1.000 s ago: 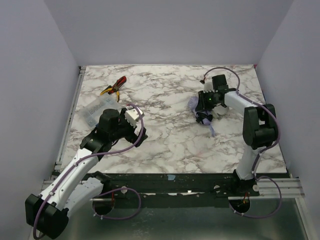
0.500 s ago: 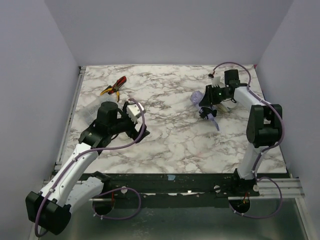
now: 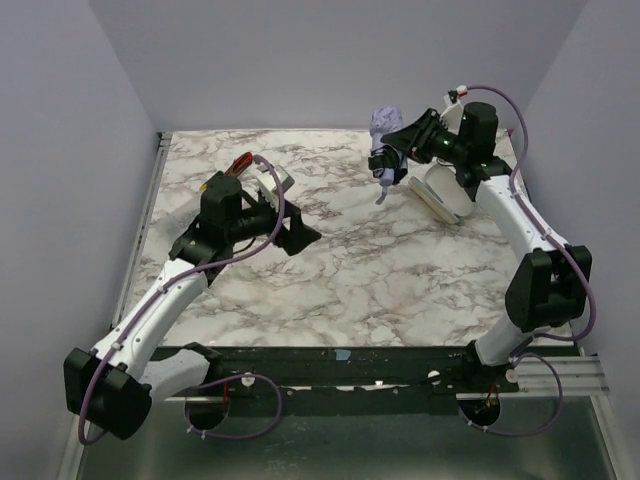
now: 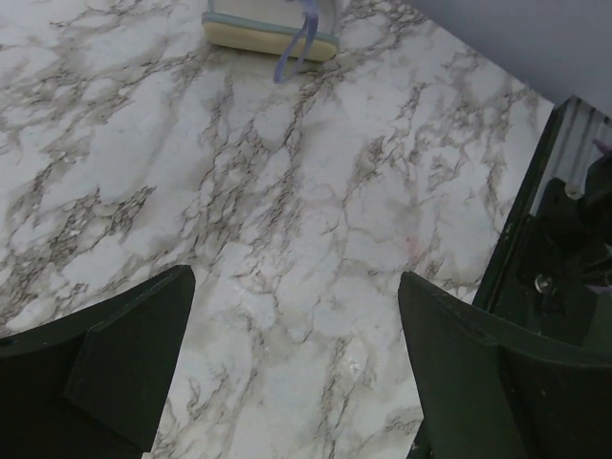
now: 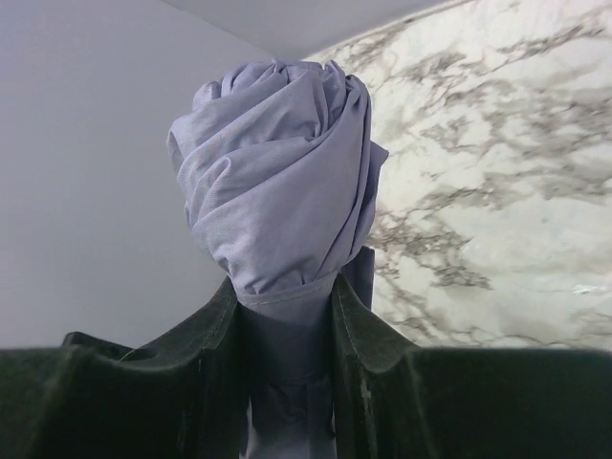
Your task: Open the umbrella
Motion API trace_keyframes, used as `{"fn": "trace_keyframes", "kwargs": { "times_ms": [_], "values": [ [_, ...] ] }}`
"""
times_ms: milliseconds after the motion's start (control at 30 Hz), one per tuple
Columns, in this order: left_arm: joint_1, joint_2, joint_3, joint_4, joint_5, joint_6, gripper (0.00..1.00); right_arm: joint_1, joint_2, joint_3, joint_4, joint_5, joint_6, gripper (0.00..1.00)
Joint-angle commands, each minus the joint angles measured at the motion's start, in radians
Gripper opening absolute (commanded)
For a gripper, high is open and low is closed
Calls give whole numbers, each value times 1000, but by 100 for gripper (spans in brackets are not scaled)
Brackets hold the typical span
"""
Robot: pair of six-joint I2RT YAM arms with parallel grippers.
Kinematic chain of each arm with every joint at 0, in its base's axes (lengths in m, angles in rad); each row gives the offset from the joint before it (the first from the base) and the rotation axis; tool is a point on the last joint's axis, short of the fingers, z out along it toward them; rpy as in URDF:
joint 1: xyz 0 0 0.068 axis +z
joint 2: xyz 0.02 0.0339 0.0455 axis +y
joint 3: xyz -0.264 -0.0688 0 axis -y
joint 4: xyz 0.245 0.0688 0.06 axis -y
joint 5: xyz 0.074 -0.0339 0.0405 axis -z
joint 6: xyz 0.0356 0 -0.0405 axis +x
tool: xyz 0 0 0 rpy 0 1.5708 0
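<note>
Umbrella [image 3: 383,135] now aloft off the table [image 3: 380,270], pinched in right jaws near cream sleeve [image 3: 440,196]; left jaws spread over bare table.

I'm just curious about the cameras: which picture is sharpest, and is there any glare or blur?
Top view: soft, even light, faint shadows, no glare. Left wrist view: table sharp, the fingers near-black and featureless. Right wrist view: the umbrella crisp, the marble behind it slightly soft.
</note>
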Motion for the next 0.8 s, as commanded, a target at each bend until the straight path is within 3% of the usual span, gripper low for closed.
{"fn": "trace_keyframes", "kwargs": {
  "times_ms": [0,167,367,567,767],
  "values": [
    [-20,97,-2,272,113,-265,88,80,-24,-10,111,56,177,0],
    [-53,180,35,368,147,-407,88,187,-56,49,-68,281,231,0],
    [-94,237,36,445,102,-513,87,267,-76,67,-97,328,272,0],
    [-120,245,58,343,-50,-455,79,288,-97,76,-113,319,312,0],
    [-126,265,107,305,-83,-398,71,302,-119,68,-147,340,347,0]
  ]
}}
